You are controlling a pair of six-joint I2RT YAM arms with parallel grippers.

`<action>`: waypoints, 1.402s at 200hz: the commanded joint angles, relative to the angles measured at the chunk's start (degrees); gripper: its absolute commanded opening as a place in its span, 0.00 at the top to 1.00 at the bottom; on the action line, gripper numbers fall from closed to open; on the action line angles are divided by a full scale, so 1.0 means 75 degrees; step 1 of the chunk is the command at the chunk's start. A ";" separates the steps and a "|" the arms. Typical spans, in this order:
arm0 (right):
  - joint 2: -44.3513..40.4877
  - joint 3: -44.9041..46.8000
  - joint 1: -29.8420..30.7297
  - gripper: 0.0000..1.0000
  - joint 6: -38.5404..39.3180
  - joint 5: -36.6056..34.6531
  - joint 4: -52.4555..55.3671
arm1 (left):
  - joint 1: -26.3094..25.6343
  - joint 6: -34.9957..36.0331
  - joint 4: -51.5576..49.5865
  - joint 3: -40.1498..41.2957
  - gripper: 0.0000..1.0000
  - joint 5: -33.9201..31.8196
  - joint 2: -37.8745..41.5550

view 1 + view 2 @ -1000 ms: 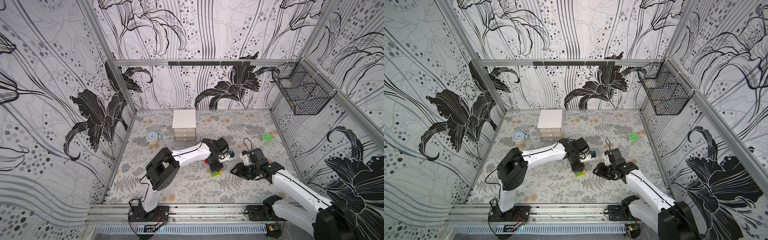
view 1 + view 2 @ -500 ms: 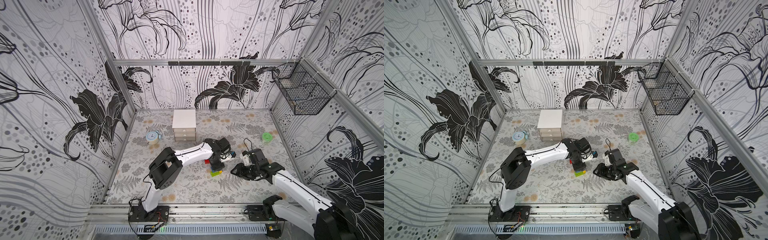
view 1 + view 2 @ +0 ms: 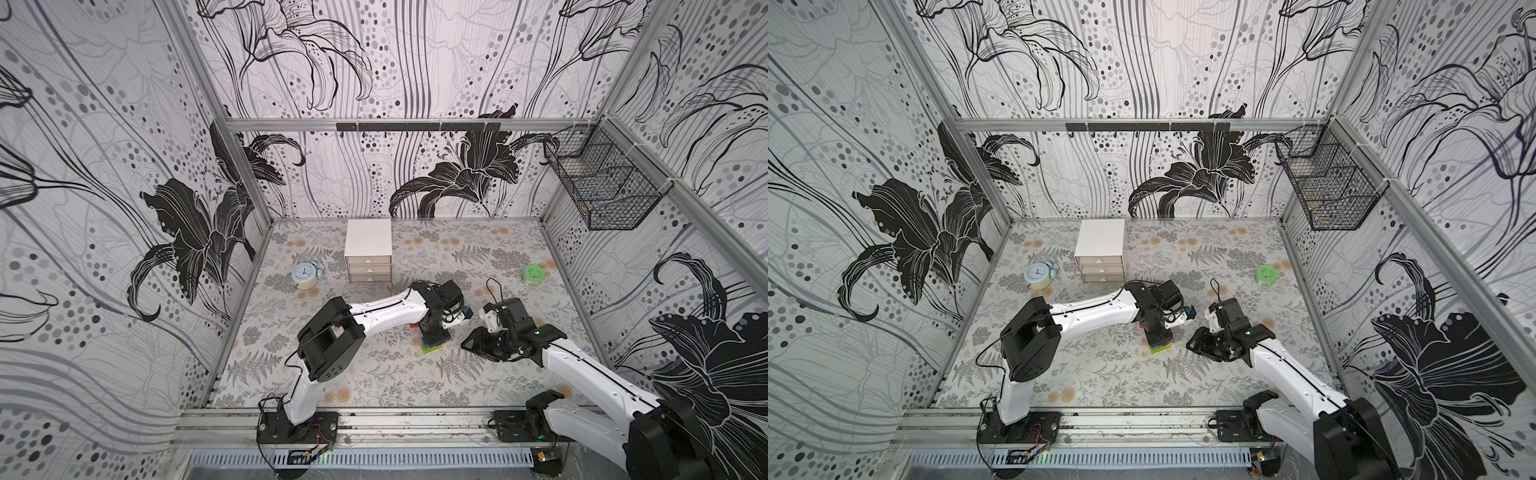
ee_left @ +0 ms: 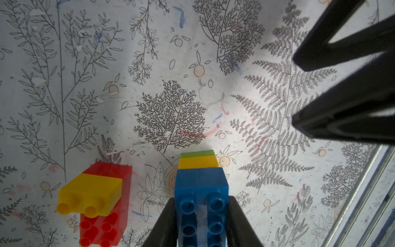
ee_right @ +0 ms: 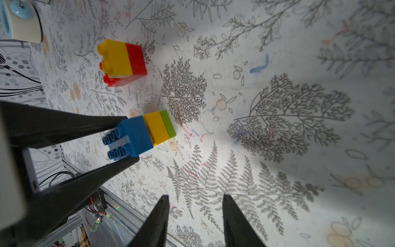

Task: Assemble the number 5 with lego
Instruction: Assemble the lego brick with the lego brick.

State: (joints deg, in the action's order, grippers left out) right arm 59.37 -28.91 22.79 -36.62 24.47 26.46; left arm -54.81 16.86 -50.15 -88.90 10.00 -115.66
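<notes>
"Left wrist view: what does the left gripper [image 4: 202, 202] have?"
"It pinches the blue brick [image 4: 201, 184], which tops a yellow brick [image 4: 197, 162] and a green brick [image 4: 196, 153] standing on the table [image 4: 64, 85]."
"And the red brick [image 4: 102, 231]?"
"Beside that stack, apart from it, a second yellow brick [image 4: 92, 188] on it."
"The right gripper [image 5: 195, 196]?"
"Jaws spread, empty, near the stack."

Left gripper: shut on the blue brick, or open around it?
Shut on it. In both wrist views the left gripper fingers press both sides of the blue brick, no gap showing.
</notes>
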 commanded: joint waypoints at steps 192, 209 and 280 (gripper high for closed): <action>-0.0155 0.0244 -0.0044 0.56 0.0039 0.0122 -0.0299 | -0.0055 -0.0515 -0.0169 0.0102 0.77 -0.1190 -0.0155; -0.0141 0.0255 -0.0038 0.56 0.0036 0.0136 -0.0339 | -0.0060 -0.0542 -0.0197 0.0101 0.77 -0.1234 -0.0153; -0.0094 0.0269 -0.0038 0.56 0.0012 0.0159 -0.0434 | -0.0008 -0.0776 -0.0244 0.0007 0.77 -0.1140 -0.0004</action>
State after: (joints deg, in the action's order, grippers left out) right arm 58.94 -27.83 22.79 -36.64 24.93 23.88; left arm -55.46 12.38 -49.76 -88.79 3.57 -115.48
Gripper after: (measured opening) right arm 0.441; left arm 0.343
